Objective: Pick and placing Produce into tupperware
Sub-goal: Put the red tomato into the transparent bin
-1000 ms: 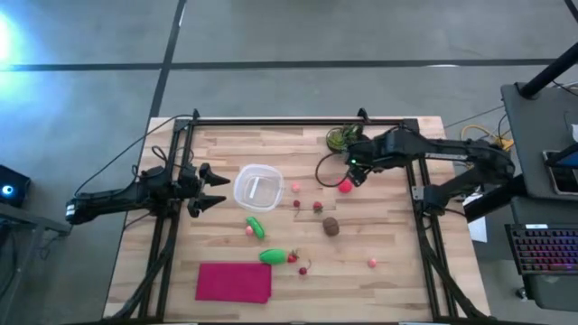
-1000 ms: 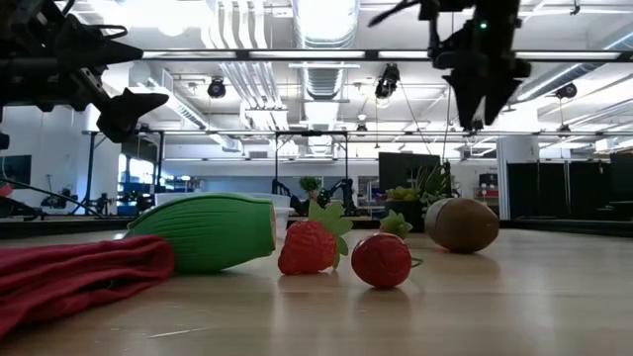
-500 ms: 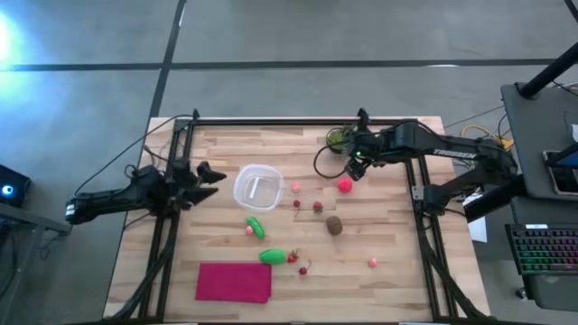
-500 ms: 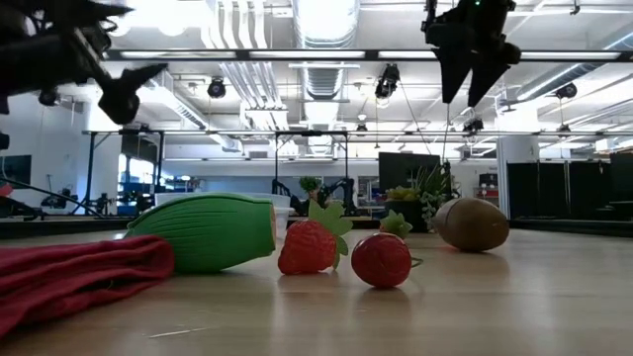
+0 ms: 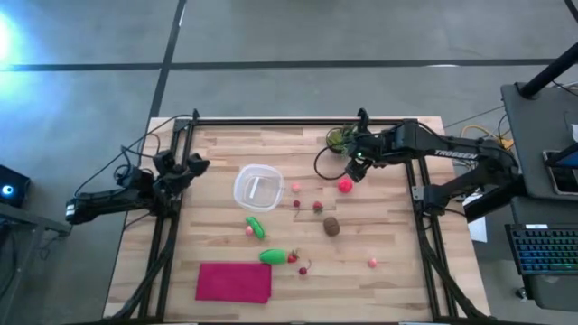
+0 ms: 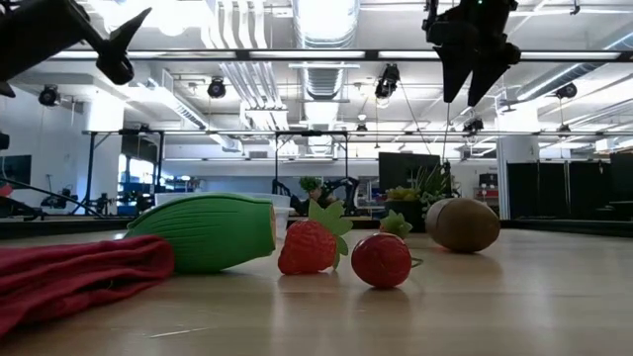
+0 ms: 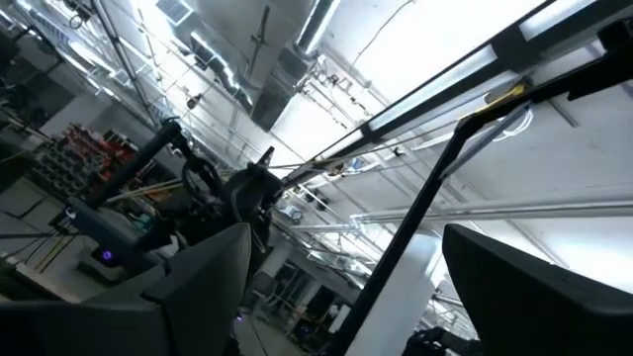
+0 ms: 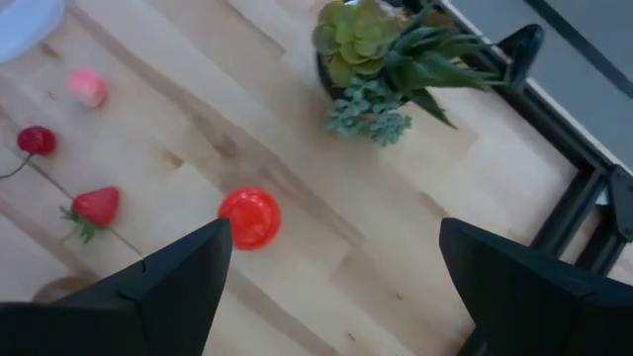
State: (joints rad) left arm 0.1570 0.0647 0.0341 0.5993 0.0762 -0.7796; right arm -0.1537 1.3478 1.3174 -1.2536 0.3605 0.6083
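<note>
The setting was a robotics laboratory in a large industrial hall. A butcher-block wooden table (image 5: pixel 388 226) in a black metal frame (image 5: pixel 271 120) stood on a polished grey concrete floor (image 5: pixel 271 45) marked with dark lines. Beyond the table, the low view showed exposed silver ventilation ducts (image 6: pixel 237 69), bright strip lights (image 6: pixel 326 20) and hanging spotlights under a high open ceiling, with dark rigs and stands farther off. A side desk at the table's right carried a keyboard (image 5: pixel 542 248) and cables.

Pink-red ball (image 5: pixel 345 185), green oblong pieces (image 5: pixel 256 227), magenta cloth (image 5: pixel 234 282), clear tupperware (image 5: pixel 259 187).
</note>
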